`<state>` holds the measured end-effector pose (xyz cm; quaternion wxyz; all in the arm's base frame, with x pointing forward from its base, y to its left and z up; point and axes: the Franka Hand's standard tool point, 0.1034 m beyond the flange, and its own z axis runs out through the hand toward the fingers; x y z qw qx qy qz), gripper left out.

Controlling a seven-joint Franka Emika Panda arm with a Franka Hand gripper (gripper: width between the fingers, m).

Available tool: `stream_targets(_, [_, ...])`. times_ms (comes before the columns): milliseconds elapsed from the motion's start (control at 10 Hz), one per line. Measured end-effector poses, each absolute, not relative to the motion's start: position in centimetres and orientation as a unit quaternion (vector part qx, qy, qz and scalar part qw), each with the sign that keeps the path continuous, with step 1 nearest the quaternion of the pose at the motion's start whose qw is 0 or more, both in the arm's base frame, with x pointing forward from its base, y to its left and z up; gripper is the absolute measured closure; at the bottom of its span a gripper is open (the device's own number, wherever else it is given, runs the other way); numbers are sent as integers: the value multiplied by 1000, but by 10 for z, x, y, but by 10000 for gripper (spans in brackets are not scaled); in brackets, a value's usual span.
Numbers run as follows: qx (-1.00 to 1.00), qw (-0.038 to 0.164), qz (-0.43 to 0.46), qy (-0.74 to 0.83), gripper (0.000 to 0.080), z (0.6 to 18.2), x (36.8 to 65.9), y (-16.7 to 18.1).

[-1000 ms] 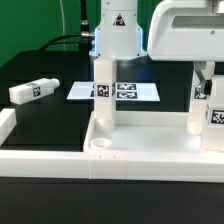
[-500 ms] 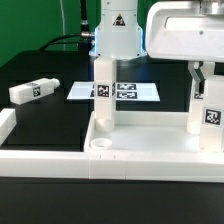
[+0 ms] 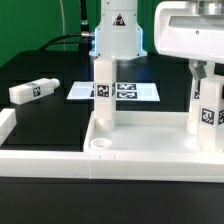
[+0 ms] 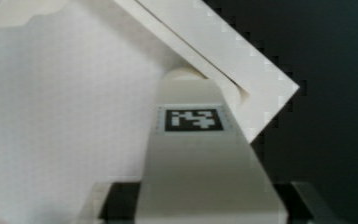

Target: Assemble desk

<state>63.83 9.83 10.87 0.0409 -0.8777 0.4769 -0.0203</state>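
hanging in from the top of the exterior view's right, the arm [image 3: 190, 30] ends in a wide white housing that points straight down over the right end of the desk top [image 3: 150, 152]. everything above that housing is cut off by the frame. the arm's base [image 3: 118, 35] stands at the back of the black table [image 3: 50, 70]. the desk top, a shallow white tray, lies across the front of the table, with a round corner socket [image 3: 100, 146] at its front corner on the exterior view's left.

the gripper [image 3: 210, 80] is clamped on the held leg [image 3: 212, 120], a white square bar that stands upright with its tag toward the camera. the frame's edge cuts off that leg's far side and the tray wall hides its foot, so whether it sits in a socket cannot be told. a standing leg [image 3: 103, 95] rises from the tray on the exterior view's left. a second standing leg [image 3: 194, 100] rises just beside the held leg. the marker board [image 3: 135, 91] lies flat behind them, partly hidden. a loose leg [image 3: 32, 90] lies on the table, well apart on the exterior view's left.

the wrist view is soft. dark fingers [image 4: 126, 203] flank the held leg, whose tag [image 4: 194, 118] faces the lens.
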Motion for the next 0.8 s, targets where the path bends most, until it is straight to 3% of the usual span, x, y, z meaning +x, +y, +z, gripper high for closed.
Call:
stream_targets(400, [-818,43,-15,574,511,109,638,100])
stream_targets(500, [-808,43,-14,587,445,108,638,100])
stream_targets(600, [-801,43,-13,597,309,108,638,101])
stream_targets(700, [-806,43,-14,590,309,108,638,100])
stream_targets(800, [-826,41,-14,561,180,108,637,101])
